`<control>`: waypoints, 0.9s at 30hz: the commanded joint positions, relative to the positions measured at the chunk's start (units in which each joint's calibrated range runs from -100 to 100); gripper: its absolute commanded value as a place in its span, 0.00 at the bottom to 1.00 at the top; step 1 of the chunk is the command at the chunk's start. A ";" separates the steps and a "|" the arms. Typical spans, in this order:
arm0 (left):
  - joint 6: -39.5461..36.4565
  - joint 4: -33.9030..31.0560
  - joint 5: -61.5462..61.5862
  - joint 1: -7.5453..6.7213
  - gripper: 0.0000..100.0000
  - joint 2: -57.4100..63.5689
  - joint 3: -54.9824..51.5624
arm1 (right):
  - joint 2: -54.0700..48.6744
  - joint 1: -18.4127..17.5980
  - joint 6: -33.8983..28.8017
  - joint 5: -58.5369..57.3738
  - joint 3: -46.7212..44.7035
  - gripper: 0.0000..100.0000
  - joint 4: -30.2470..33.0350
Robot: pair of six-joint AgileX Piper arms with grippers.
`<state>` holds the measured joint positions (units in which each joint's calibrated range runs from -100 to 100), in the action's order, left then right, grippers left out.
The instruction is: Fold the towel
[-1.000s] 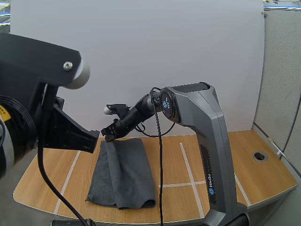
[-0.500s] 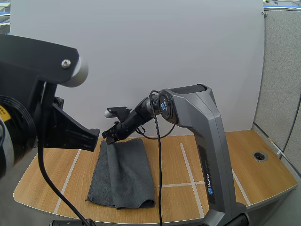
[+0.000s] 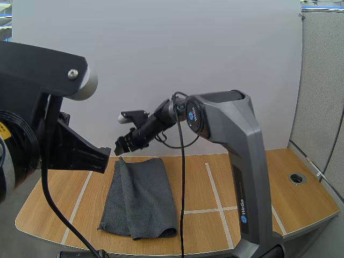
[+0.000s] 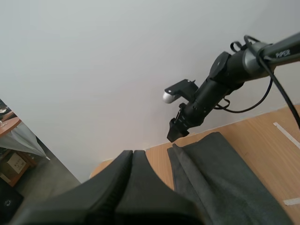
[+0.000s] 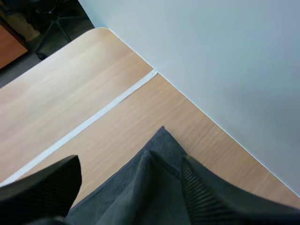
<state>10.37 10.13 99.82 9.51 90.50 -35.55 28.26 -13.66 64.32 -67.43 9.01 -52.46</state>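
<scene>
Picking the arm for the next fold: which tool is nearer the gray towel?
Right. The right tool hangs open just above the far left corner of the gray towel; the left tool, shut, is raised farther off, beyond the towel's left edge.

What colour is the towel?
Plain dark grey towel, no pattern. It shows best in the high view, lying on the light wooden table.

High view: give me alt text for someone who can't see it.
A dark grey towel, folded lengthwise, lies on a wooden table. The right end effector hangs just above the towel's far left corner.
</scene>
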 commanded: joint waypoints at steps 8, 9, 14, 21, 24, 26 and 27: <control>-0.57 -0.86 0.18 -0.14 0.00 -0.42 -10.91 | -17.06 4.75 -2.61 -23.60 -10.59 0.51 7.83; -0.57 -0.74 0.18 -0.22 0.00 -0.53 -12.09 | -18.76 5.33 -2.61 -24.80 -12.09 0.43 8.19; -0.57 2.94 0.18 -1.11 0.00 -0.94 -20.31 | -27.80 7.72 -2.61 -31.29 -17.83 0.00 9.64; -0.57 5.49 -1.28 -2.72 0.00 -0.94 -26.64 | -43.92 9.38 -2.91 -32.57 -25.63 0.00 13.14; -0.57 5.49 -2.69 -2.72 0.00 -0.94 -26.75 | -51.79 9.38 -2.91 -32.57 -30.80 0.00 13.40; 0.65 5.60 -3.52 -2.72 0.00 -0.94 -27.02 | -57.81 9.38 -2.91 -32.57 -34.06 0.00 14.01; 1.27 5.60 -4.21 -2.72 0.00 -0.94 -27.64 | -60.92 9.38 -3.25 -32.57 -36.13 0.00 14.79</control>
<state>10.64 14.52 98.24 7.02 89.74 -62.41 -26.44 -4.44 61.39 -98.91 -23.81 -38.79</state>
